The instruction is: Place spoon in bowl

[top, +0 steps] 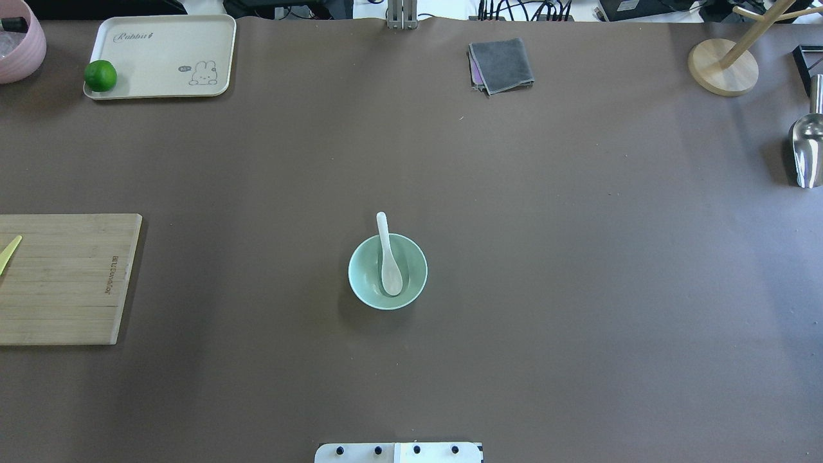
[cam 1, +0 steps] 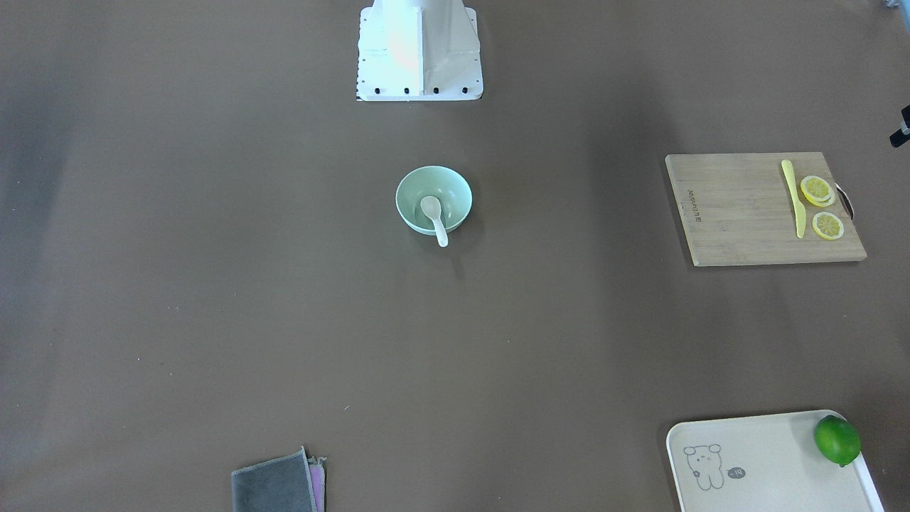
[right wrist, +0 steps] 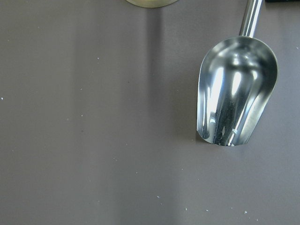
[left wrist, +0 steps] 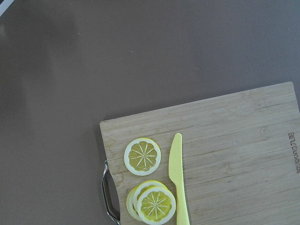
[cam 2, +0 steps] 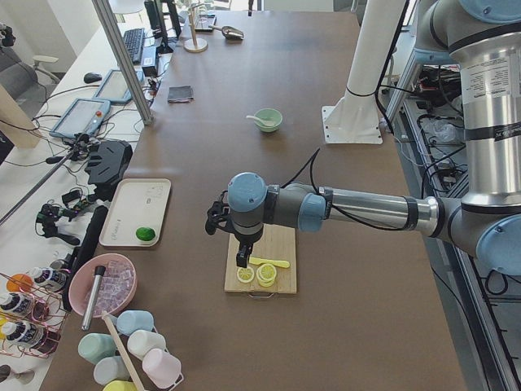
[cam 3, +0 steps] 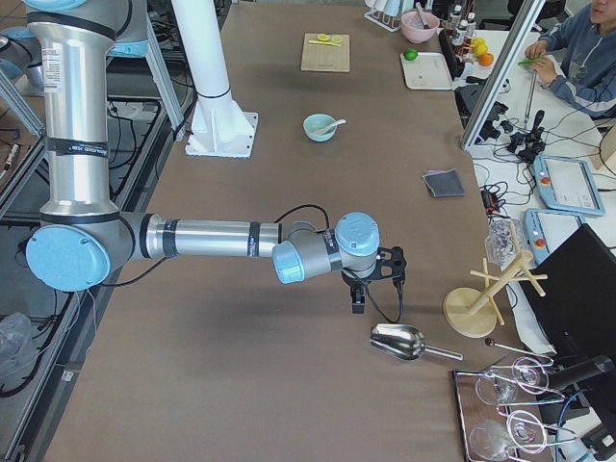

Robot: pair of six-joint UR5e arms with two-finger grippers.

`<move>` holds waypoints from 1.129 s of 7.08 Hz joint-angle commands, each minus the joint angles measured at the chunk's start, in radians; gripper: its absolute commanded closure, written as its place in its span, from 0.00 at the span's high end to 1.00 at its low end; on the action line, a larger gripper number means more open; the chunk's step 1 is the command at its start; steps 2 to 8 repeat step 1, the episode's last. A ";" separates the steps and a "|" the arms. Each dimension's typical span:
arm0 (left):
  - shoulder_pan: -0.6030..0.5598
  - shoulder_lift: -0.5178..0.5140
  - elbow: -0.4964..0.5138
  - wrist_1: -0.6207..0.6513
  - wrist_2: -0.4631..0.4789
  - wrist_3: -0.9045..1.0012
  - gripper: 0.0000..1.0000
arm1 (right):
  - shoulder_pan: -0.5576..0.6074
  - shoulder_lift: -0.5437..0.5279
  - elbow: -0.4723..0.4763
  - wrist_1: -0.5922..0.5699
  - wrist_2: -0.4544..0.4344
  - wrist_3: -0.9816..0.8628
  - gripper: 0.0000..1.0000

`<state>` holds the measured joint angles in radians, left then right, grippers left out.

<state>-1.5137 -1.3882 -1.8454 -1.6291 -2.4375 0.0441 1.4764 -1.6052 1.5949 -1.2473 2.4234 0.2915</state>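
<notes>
spoon [top: 388, 257] lying in bowl [top: 363, 275] at frame centre, handle over rim, left claw [cam 2: 242, 259] and right claw [cam 3: 358, 302] well apart, spread or pressed cannot tell

Unreadable and cropped
Neither the left end effector [cam 2: 242, 259] nor the right end effector [cam 3: 358, 303] shows its finger gap; under the left one the yellow knife [left wrist: 176, 173] and cutting board [left wrist: 234, 154] run off the view's edge, and under the right one so does the handle of the metal scoop [right wrist: 236, 93].
</notes>
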 commanded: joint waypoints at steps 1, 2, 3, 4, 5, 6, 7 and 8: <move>-0.005 0.000 -0.002 0.000 0.002 0.002 0.99 | 0.001 -0.019 0.016 0.002 0.003 0.000 1.00; -0.005 0.000 -0.002 0.000 0.002 0.002 0.99 | 0.001 -0.019 0.016 0.002 0.003 0.000 1.00; -0.005 0.000 -0.002 0.000 0.002 0.002 0.99 | 0.001 -0.019 0.016 0.002 0.003 0.000 1.00; -0.005 0.000 -0.002 0.000 0.002 0.002 0.99 | 0.001 -0.019 0.016 0.002 0.003 0.000 1.00; -0.005 0.000 -0.002 0.000 0.002 0.002 0.99 | 0.001 -0.019 0.016 0.002 0.003 0.000 1.00; -0.005 0.000 -0.002 0.000 0.002 0.002 0.99 | 0.001 -0.019 0.016 0.002 0.003 0.000 1.00; -0.005 0.000 -0.002 0.000 0.002 0.002 0.99 | 0.001 -0.019 0.016 0.002 0.003 0.000 1.00; -0.005 0.000 -0.002 0.000 0.002 0.002 0.99 | 0.001 -0.019 0.016 0.002 0.003 0.000 1.00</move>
